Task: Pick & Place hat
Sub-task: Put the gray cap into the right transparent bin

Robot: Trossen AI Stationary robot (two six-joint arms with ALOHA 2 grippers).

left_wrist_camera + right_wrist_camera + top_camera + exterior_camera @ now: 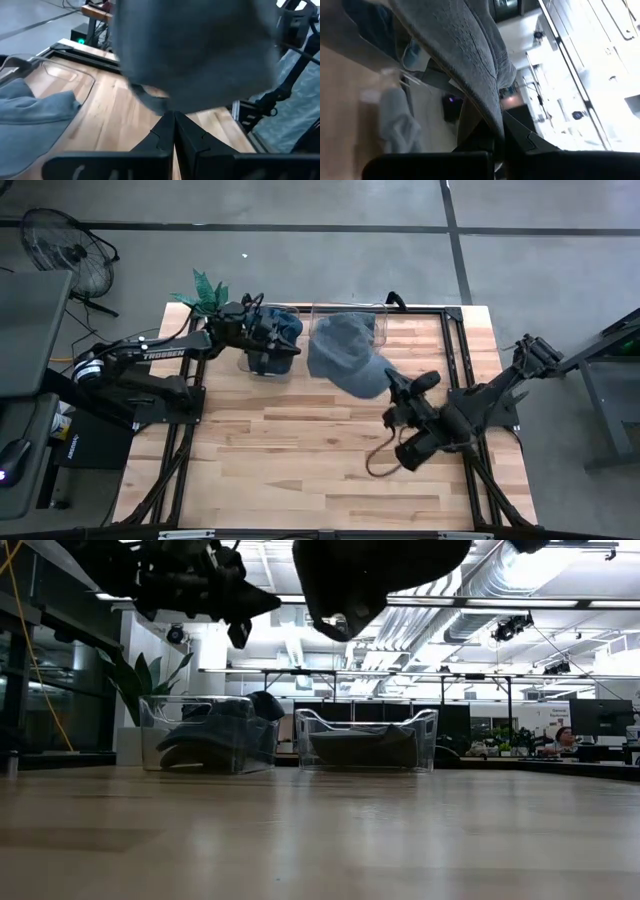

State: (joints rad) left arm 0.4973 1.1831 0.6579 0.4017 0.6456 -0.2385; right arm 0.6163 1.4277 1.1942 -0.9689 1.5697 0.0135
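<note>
I had the hat [345, 352] clamped by its brim in my right gripper [391, 388], hanging above the table just short of the right bin [372, 311] at the far edge. To place it well, I judged I should carry it on over that bin and lower before releasing. My left gripper [268, 340], fingers together on nothing, hovered over the left bin [208, 733]. The low view showed the hat clear of the tabletop.

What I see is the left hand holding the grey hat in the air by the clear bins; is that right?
Not the left. The high view shows the right hand holding the grey hat in the air by the clear bins.
</note>
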